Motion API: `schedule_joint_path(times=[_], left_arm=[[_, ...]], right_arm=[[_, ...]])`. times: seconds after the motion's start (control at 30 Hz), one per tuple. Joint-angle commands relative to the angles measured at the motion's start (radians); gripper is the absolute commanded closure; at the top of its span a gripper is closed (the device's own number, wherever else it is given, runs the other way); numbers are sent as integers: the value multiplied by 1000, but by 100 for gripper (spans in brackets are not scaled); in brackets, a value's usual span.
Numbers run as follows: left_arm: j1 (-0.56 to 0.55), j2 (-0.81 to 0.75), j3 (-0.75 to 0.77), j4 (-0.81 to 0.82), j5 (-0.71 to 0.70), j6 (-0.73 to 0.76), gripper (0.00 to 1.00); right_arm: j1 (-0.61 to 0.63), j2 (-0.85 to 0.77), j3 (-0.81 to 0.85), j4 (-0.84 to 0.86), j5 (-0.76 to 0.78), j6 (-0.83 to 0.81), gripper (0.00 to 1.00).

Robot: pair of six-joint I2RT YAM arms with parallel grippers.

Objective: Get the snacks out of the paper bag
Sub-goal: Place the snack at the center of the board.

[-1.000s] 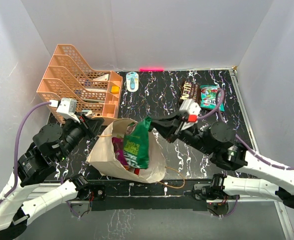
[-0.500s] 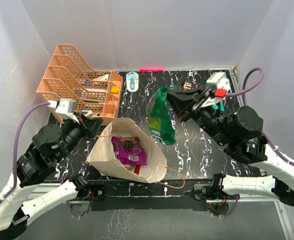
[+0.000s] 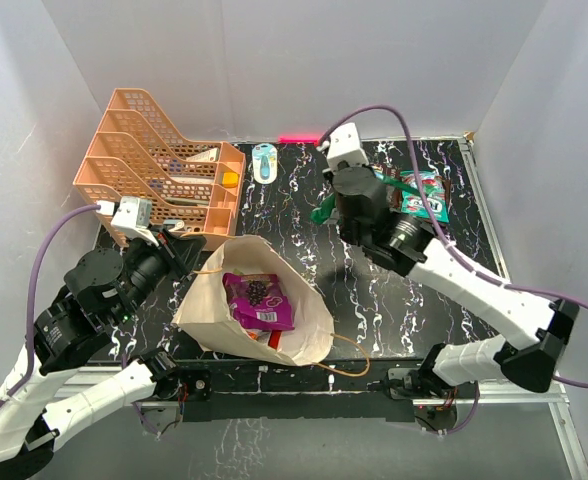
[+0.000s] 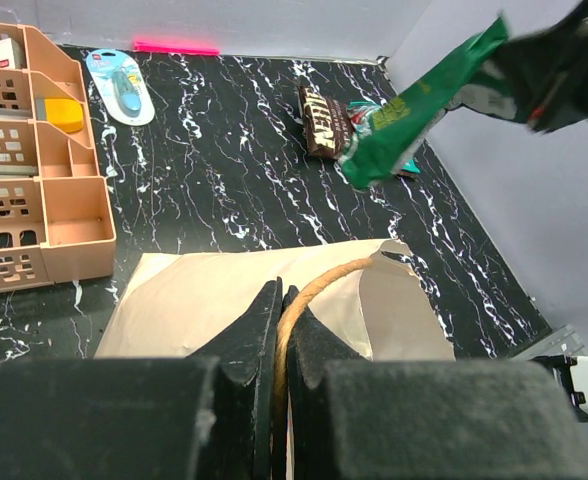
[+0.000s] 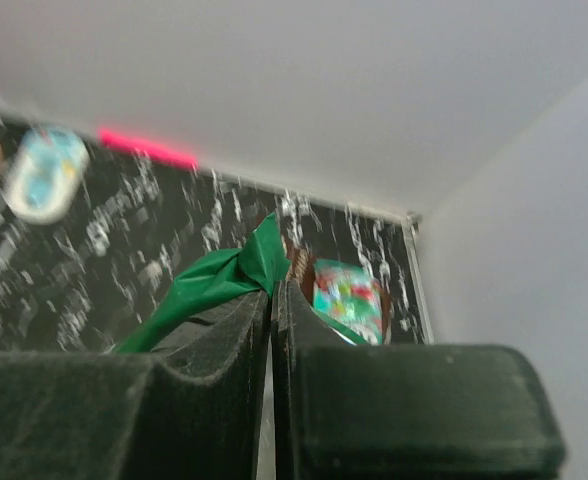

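The beige paper bag (image 3: 309, 325) lies open at the front, with a purple-magenta pouch (image 3: 259, 300) and a bit of orange-red packet (image 3: 273, 340) inside. My left gripper (image 3: 187, 252) is shut on the bag's brown cord handle (image 4: 326, 283); the jaws (image 4: 279, 293) pinch the cord. My right gripper (image 3: 359, 197) is shut on a green packet (image 4: 414, 108), held in the air over the back right of the table; it also shows in the right wrist view (image 5: 214, 290). A teal-green packet (image 3: 424, 196) and a dark brown chip bag (image 4: 321, 120) lie below it.
A peach tiered tray rack (image 3: 159, 180) stands at the back left. A small blue-and-white object (image 3: 265, 162) lies at the back beside a pink strip (image 3: 303, 138). White walls close in the left, back and right sides.
My right gripper has lifted the green packet out of the paper bag and carried it to the back right, leaving the purple pouch uncovered. My left gripper has kept still on the handle.
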Motion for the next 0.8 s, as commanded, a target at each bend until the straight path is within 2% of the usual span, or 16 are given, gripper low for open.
schedule_joint_path(times=[0.0,0.07,0.13,0.23,0.33,0.43,0.57,0.67,0.77], left_arm=[[2,-14,16,11,-9,19,99],[3,-16,15,9,-11,24,99],[3,-21,14,3,-19,27,99],[3,-28,6,7,-25,32,99],[3,-31,7,3,-29,39,99],[3,-30,11,-2,-32,45,99],[4,-32,11,-1,-35,51,99],[3,-28,13,3,-33,62,98],[4,-9,28,-2,-23,80,98]], right_arm=[[-31,32,78,-277,-11,215,93],[-36,115,142,-502,-4,339,93],[-36,175,199,-657,-24,462,93],[-51,219,246,-749,-130,572,93],[-104,231,283,-760,-292,604,93],[-297,267,275,-793,-479,622,93],[-603,332,106,-764,-677,566,93],[-765,393,-30,-669,-760,511,93],[-874,507,-65,-621,-800,484,93]])
